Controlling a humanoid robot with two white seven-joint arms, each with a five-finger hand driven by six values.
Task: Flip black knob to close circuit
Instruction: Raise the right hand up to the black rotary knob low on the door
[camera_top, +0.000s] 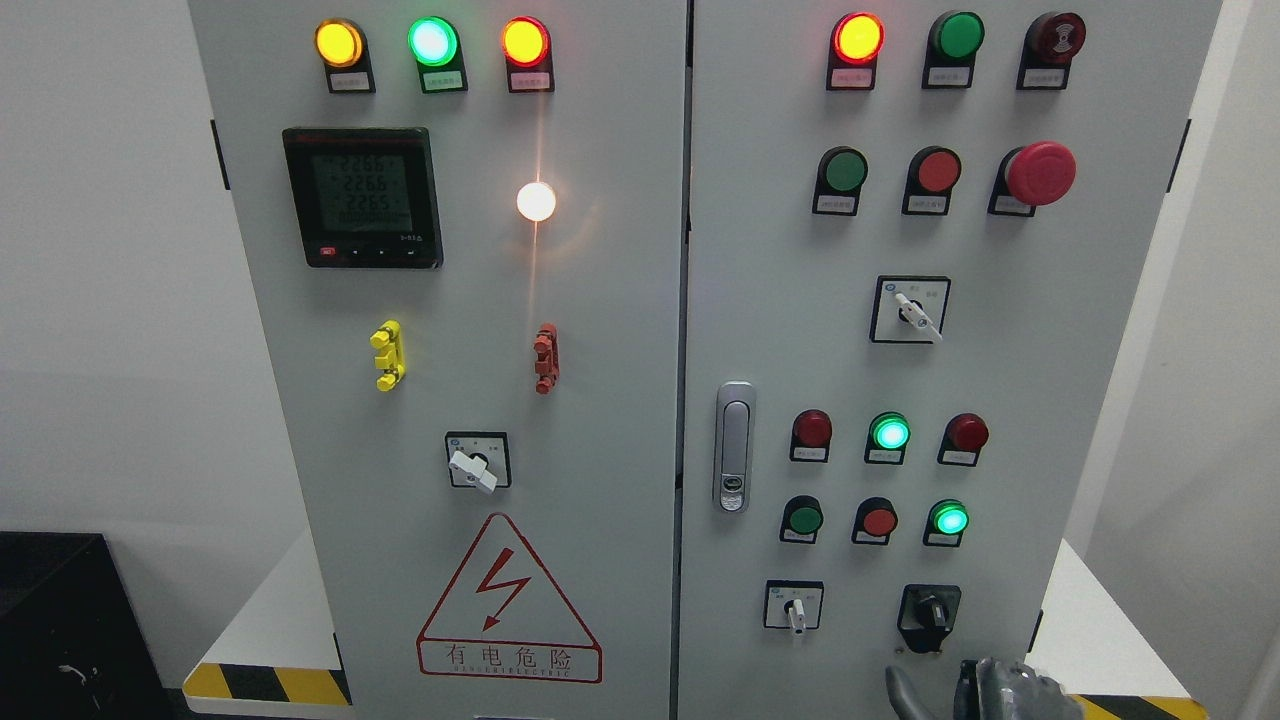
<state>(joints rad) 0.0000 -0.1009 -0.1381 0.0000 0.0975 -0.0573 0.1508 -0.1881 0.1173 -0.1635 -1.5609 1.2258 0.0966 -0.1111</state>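
Black knob (930, 612) sits low right on the panel, your right hand (1005, 690) just below it. Finger state: cannot tell, probably unclosed. Rise squarely, then pinch and turn.

Open panel face separates the hand (1000, 690) from the black knob (930, 612).

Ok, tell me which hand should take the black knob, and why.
Right. The right hand shows at the bottom edge just below the black knob at the right door's lower right. It is not touching the knob. The left hand is not in view, so it would probably have farther to reach.
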